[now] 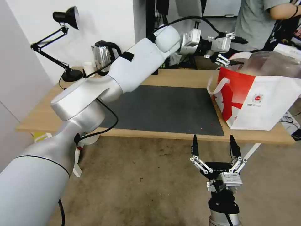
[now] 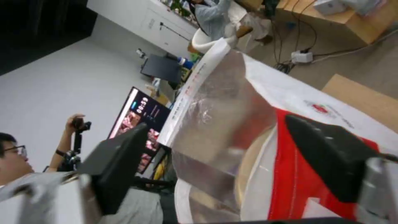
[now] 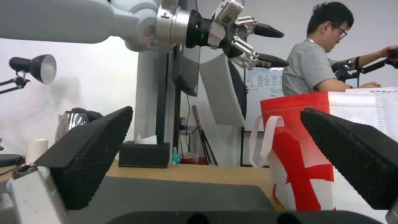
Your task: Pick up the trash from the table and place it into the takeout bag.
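**Left pincer spread above the takeout bag's mouth**

The left pincer (image 1: 227, 61) hangs with its jaws released and nothing between them, reached far across the table (image 1: 175, 78). Directly below it and just to its right gapes the takeout bag (image 1: 260, 103), standing upright on the table's right end; its silver foil lining (image 2: 224, 124) shows between the pincer's dark fingers (image 2: 327, 152) in the left wrist view. A white loop handle (image 1: 218, 84) droops from the bag's red side, under the pincer. The dark grey mat (image 1: 166, 110) lies below and to the left of the pincer, just short of the bag's base. Farther left stand the steel kettle (image 1: 103, 56) and a black desk lamp (image 1: 62, 44).

The right pincer (image 1: 215, 147) waits low, in front of the table's near edge, its jaws wide and empty, fingertips pointing up toward the mat and the bag.
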### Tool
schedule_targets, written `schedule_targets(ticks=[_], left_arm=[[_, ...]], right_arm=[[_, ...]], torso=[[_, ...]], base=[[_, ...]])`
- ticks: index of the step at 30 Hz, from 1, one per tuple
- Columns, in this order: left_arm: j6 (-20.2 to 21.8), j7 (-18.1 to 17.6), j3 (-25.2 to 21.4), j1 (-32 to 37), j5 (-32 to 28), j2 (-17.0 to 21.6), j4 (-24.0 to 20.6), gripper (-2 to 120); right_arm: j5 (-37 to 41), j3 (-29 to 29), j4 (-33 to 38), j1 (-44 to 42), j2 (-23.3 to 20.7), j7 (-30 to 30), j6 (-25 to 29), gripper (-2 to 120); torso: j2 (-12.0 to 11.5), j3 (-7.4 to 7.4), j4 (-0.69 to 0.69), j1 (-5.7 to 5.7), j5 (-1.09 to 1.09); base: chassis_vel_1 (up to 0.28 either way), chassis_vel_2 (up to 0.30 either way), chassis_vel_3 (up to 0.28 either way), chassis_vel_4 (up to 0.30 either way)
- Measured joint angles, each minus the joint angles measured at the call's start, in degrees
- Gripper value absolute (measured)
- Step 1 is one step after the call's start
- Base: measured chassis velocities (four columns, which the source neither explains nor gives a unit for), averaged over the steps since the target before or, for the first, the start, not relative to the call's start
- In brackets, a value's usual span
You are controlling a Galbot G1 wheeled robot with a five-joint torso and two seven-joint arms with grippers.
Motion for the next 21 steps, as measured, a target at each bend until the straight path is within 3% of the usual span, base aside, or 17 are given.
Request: schedule_targets(ticks=[5,21], left_arm=[[-0.39,0.82,-0.96,0.28,-0.10,0.54,-0.27,99],[2.97,0.55,-2.27,1.65,-5.19,9.36,-8.69,100]], right_arm=[[0.00,0.00,0.00,0.00,0.00,0.00,0.00,100],[0.00,0.00,0.00,0.00,0.00,0.00,0.00,100]], torso=[[0.00,0.00,0.00,0.00,0.00],[0.00,0.00,-0.01,0.00,0.01]], base=[[0.000,0.000,0.000,0.000],[0.000,0.000,0.000,0.000]])
